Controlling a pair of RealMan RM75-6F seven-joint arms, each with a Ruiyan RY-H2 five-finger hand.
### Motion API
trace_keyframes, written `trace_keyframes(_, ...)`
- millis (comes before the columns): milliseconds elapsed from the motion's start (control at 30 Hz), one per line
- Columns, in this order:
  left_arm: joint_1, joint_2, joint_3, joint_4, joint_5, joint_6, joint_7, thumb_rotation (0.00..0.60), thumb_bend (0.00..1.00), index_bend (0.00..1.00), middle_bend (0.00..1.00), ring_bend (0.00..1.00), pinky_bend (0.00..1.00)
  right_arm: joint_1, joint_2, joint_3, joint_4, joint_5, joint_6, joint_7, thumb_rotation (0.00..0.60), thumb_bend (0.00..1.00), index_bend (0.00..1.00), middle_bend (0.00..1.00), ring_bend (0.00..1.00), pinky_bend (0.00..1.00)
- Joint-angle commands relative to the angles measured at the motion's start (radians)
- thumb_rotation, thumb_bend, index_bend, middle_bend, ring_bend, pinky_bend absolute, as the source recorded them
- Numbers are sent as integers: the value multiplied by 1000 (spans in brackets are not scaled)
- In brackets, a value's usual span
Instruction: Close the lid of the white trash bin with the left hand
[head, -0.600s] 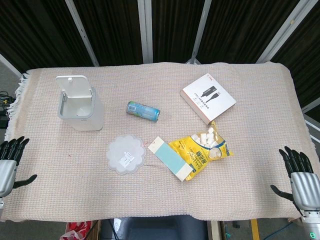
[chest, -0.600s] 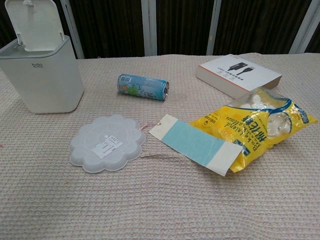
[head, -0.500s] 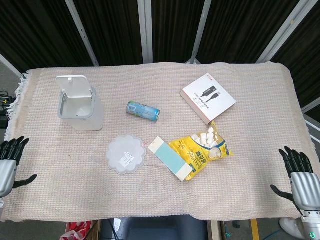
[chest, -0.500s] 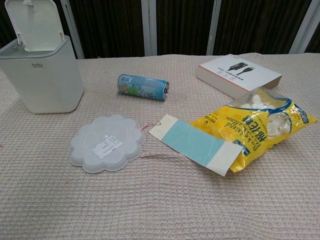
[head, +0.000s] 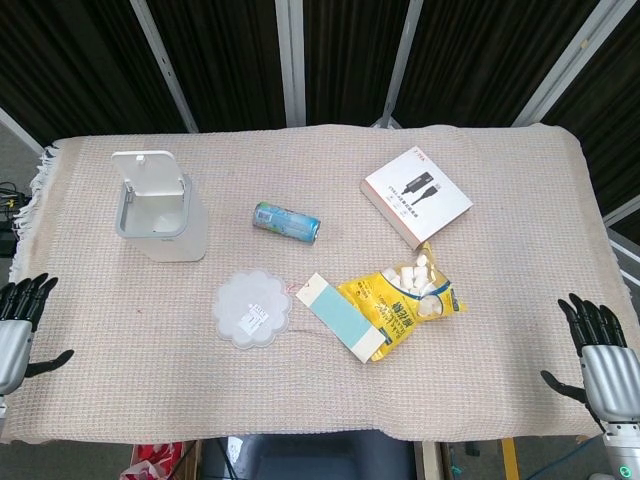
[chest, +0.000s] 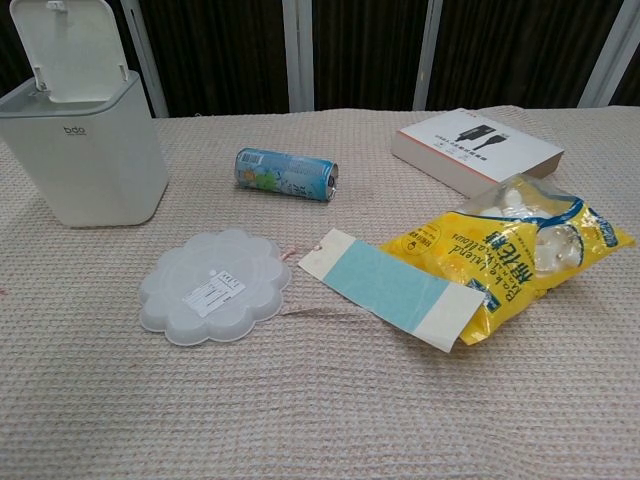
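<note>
The white trash bin (head: 165, 222) (chest: 88, 148) stands at the table's left rear, its lid (head: 149, 176) (chest: 73, 47) tipped up and open. My left hand (head: 17, 332) hangs at the near left edge of the table, fingers spread, holding nothing, well short of the bin. Over at the near right edge my right hand (head: 601, 358) is likewise open and empty. Neither hand shows in the chest view.
A blue can (head: 286, 222) (chest: 287, 174) lies on its side right of the bin. A white scalloped plastic lid (head: 252, 308), a yellow snack bag (head: 400, 298) with a blue-and-white card (head: 340, 316), and a white box (head: 416, 195) lie on the beige cloth (head: 500, 250).
</note>
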Motion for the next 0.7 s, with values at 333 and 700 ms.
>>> trace_keyframes(333, -34, 35, -58, -49, -74, -34, 0, 600, 107, 0, 0, 0, 41, -3, 6, -4, -6, -2, 0, 18, 600, 152, 0, 0, 0, 0)
trace_keyframes(700, -198, 77, -249, -79, -328, -185, 87, 600, 367, 0, 289, 708, 893, -3, 12, 0, -33, 27, -19, 35, 600, 153, 0, 0, 0, 0)
